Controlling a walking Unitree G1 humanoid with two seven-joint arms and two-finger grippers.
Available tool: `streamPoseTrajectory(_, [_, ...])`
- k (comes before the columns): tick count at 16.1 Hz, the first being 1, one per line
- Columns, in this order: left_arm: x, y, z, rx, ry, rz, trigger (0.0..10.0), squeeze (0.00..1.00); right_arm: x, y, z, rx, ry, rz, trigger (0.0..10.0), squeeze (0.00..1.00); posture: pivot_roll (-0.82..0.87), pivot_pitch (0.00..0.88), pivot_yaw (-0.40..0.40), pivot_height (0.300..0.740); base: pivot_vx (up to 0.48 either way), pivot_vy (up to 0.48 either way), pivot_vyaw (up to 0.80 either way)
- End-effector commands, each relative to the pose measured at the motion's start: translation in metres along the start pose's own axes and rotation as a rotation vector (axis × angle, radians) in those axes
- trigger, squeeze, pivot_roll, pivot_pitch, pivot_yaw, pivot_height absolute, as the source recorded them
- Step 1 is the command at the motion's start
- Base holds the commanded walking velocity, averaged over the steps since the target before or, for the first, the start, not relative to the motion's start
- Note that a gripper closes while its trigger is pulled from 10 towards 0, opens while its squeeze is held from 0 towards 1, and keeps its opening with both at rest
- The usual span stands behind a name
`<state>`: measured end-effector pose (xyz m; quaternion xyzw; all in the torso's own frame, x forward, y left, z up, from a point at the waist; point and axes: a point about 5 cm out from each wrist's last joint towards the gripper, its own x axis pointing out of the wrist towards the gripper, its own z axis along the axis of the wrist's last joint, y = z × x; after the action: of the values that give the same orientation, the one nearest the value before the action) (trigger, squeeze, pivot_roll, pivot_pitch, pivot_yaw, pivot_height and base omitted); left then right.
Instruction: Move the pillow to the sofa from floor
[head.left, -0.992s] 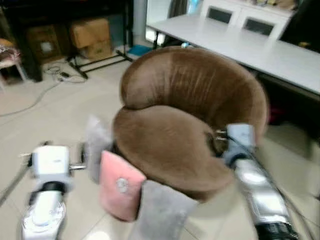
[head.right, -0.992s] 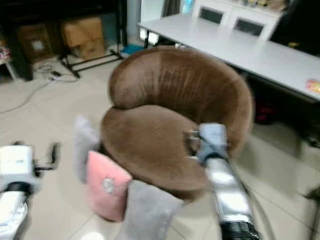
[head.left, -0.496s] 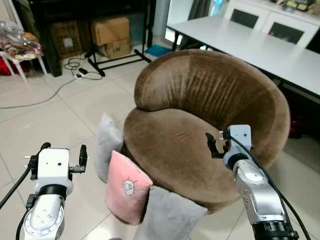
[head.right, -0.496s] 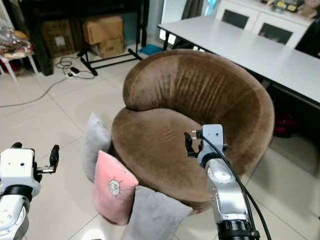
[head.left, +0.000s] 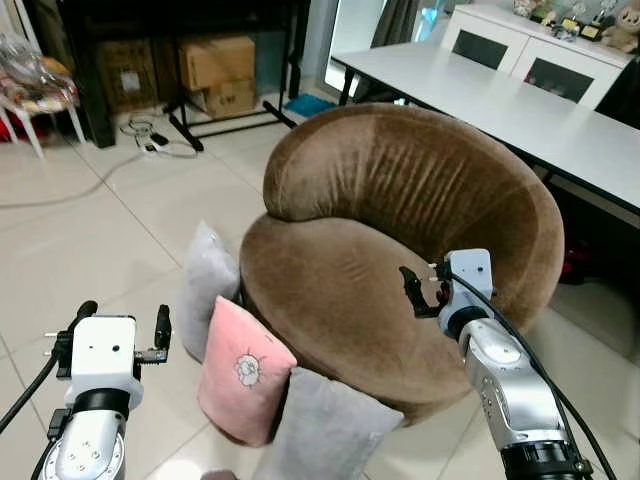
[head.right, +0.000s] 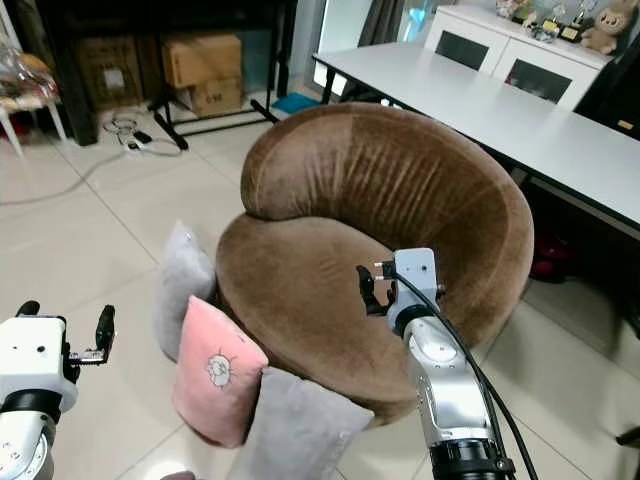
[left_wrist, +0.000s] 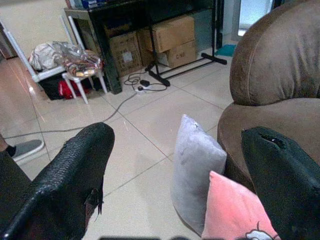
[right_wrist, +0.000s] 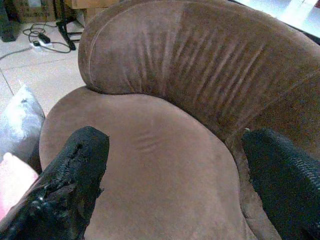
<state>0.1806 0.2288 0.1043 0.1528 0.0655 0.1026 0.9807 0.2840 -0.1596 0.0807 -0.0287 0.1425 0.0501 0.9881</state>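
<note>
1. The head camera has steadied: the blur of a second ago is gone, and the brown sofa (head.left: 400, 230) reads sharp.
2. The left gripper (head.left: 120, 325) has shifted slightly at about the same height over the floor tiles.
3. The right gripper (head.left: 425, 292) has edged slightly left above the sofa seat.

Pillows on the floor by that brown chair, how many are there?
3, all leaning against the front of the brown sofa: a grey pillow farthest from the robot, the pink pillow in the middle, another grey pillow nearest. Others may hide behind the sofa.
</note>
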Motion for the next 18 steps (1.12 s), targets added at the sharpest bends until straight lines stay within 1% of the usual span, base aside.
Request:
streamPoseTrajectory(1, [-0.001, -0.004, 0.000, -0.001, -0.006, 0.000, 10.0, 0.00, 0.001, -0.005, -0.001, -0.027, 0.026, -0.001, 10.0, 0.00, 0.11, 0.000, -0.153, 0.671, 0.000, 0.000, 0.00])
streamPoseTrajectory(3, [-0.002, -0.005, -0.001, 0.011, -0.009, 0.002, 10.0, 0.00, 0.001, -0.006, -0.004, -0.040, 0.042, 0.001, 10.0, 0.00, 0.11, 0.000, -0.162, 0.661, 0.000, 0.000, 0.00])
streamPoseTrajectory(5, [-0.001, -0.008, 0.000, 0.045, -0.028, -0.016, 10.0, 0.00, 0.003, -0.009, -0.004, -0.047, 0.047, -0.002, 10.0, 0.00, 0.11, 0.000, -0.156, 0.641, 0.000, 0.000, 0.00])
streamPoseTrajectory(6, [0.003, -0.007, 0.003, 0.060, -0.043, -0.034, 10.0, 0.00, 0.004, -0.008, -0.003, -0.043, 0.039, -0.008, 10.0, 0.00, 0.09, 0.000, -0.117, 0.626, 0.000, 0.000, 0.00])
streamPoseTrajectory(7, [0.006, -0.006, 0.005, 0.063, -0.053, -0.041, 10.0, 0.00, 0.004, -0.006, -0.002, -0.039, 0.033, -0.013, 10.0, 0.00, 0.09, 0.000, -0.110, 0.616, 0.000, 0.000, 0.00])
streamPoseTrajectory(8, [0.010, -0.002, 0.009, 0.075, -0.066, -0.059, 10.0, 0.00, 0.001, 0.002, -0.004, -0.010, 0.031, 0.001, 10.0, 0.00, 0.07, 0.000, -0.051, 0.601, 0.000, 0.000, 0.00])
streamPoseTrajectory(9, [0.010, -0.001, 0.009, 0.076, -0.068, -0.061, 10.0, 0.00, 0.000, 0.003, -0.004, -0.007, 0.031, 0.003, 10.0, 0.00, 0.07, 0.000, -0.051, 0.596, 0.000, 0.000, 0.00])
streamPoseTrajectory(10, [0.012, 0.002, 0.011, 0.083, -0.075, -0.073, 10.0, 0.00, -0.002, 0.007, -0.004, 0.007, 0.025, 0.012, 10.0, 0.00, 0.05, 0.000, 0.001, 0.586, 0.000, 0.000, 0.00])
streamPoseTrajectory(12, [0.015, 0.006, 0.013, 0.086, -0.082, -0.082, 10.0, 0.00, -0.006, 0.010, -0.005, 0.023, 0.017, 0.013, 10.0, 0.00, 0.04, 0.000, 0.026, 0.571, 0.000, 0.000, 0.00])
streamPoseTrajectory(13, [0.015, 0.007, 0.015, 0.083, -0.088, -0.083, 10.0, 0.00, -0.009, 0.009, -0.005, 0.021, 0.013, 0.003, 10.0, 0.00, 0.04, 0.000, 0.024, 0.562, 0.000, 0.000, 0.00])
streamPoseTrajectory(14, [0.015, 0.008, 0.016, 0.064, -0.099, -0.063, 10.0, 0.00, -0.012, 0.007, -0.005, 0.002, -0.009, -0.006, 10.0, 0.29, 0.04, 0.000, 0.008, 0.547, 0.000, 0.000, 0.00])
streamPoseTrajectory(15, [0.014, 0.007, 0.017, 0.036, -0.107, -0.048, 10.0, 0.00, -0.014, 0.006, -0.002, -0.010, -0.053, -0.002, 10.0, 0.56, 0.02, 0.000, -0.001, 0.547, 0.000, 0.000, 0.00])
streamPoseTrajectory(16, [0.014, 0.005, 0.017, 0.031, -0.108, -0.048, 10.0, 0.00, -0.016, 0.005, 0.000, -0.029, -0.080, -0.005, 10.0, 0.66, 0.01, 0.000, -0.006, 0.547, 0.000, 0.000, 0.00])
streamPoseTrajectory(17, [0.012, 0.000, 0.013, 0.027, -0.101, -0.055, 10.0, 0.00, -0.017, 0.001, -0.003, -0.005, -0.044, 0.003, 10.0, 0.79, 0.01, 0.000, -0.025, 0.547, 0.000, 0.000, 0.00])
streamPoseTrajectory(18, [0.010, -0.002, 0.011, 0.027, -0.093, -0.061, 10.0, 0.00, -0.019, -0.002, -0.001, 0.044, -0.035, 0.007, 10.0, 0.80, 0.01, 0.000, -0.046, 0.547, 0.000, 0.000, 0.00])
